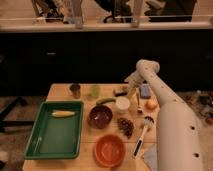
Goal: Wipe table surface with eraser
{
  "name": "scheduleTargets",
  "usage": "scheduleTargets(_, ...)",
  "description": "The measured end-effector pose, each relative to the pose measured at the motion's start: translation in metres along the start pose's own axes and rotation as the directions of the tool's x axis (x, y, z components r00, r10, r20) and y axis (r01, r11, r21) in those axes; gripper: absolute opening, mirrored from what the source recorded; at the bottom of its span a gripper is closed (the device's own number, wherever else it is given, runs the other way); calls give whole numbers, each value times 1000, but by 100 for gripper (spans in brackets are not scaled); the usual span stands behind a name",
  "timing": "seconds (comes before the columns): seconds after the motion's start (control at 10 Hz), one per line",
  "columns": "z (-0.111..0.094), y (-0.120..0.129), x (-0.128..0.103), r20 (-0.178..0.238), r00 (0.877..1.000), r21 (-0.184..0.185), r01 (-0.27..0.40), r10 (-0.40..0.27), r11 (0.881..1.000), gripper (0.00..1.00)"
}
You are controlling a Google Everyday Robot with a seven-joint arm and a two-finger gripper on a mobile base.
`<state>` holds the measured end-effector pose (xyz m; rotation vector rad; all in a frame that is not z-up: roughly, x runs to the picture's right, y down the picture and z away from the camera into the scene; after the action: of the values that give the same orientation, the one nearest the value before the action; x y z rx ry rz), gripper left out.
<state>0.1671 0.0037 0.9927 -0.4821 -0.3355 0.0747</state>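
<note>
The table surface (87, 160) is a light tan wooden top crowded with items. The eraser (120, 90), a small dark-topped block, lies near the back edge, between a green cup and a blue-grey pad. My white arm rises from the lower right and bends over the back right of the table. My gripper (131, 84) hangs at its end, just right of and slightly above the eraser. I cannot tell whether it touches the eraser.
A green tray (40, 145) holding a yellow corn cob (63, 114) fills the left side. Around the middle are a dark cup (75, 90), green cup (95, 91), blue-grey pad (145, 90), white cup (122, 104), dark bowl (100, 116), grapes (125, 126), orange bowl (109, 150), dish brush (142, 132) and an orange fruit (151, 104).
</note>
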Motion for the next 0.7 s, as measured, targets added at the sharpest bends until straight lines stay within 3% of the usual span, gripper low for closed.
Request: scheduleTargets(0.7,10,-2,4,5,1000,-48,2,-2,999,78)
